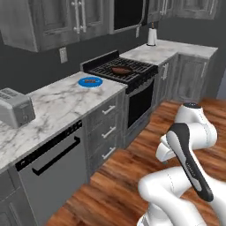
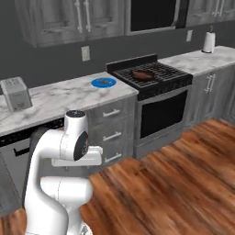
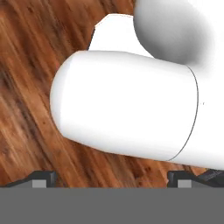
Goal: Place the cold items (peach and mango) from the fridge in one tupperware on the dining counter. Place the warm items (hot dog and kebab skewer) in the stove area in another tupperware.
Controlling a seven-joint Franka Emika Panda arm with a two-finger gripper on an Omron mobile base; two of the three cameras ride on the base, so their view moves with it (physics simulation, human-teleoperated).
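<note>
We see the stove (image 1: 123, 70) between two marble counters, and a brown food item (image 1: 121, 69) lies on its grate, near the front edge; it is probably a steak, but we cannot be sure. On the left counter (image 1: 57, 103), close to its right corner beside the stove, a blue plate (image 1: 90, 82) carries a second dark item, too small to name. The toaster (image 1: 15, 107) stands at the far left end of this counter. The gripper (image 3: 112, 180) is folded down over the wooden floor (image 1: 119, 176), its tips spread wide and holding nothing.

We judge that the main risk is confusing the two food items. No tupperware is visible, so searching may cost time. Also the folded arm could hit the drawers when it unfolds.
</note>
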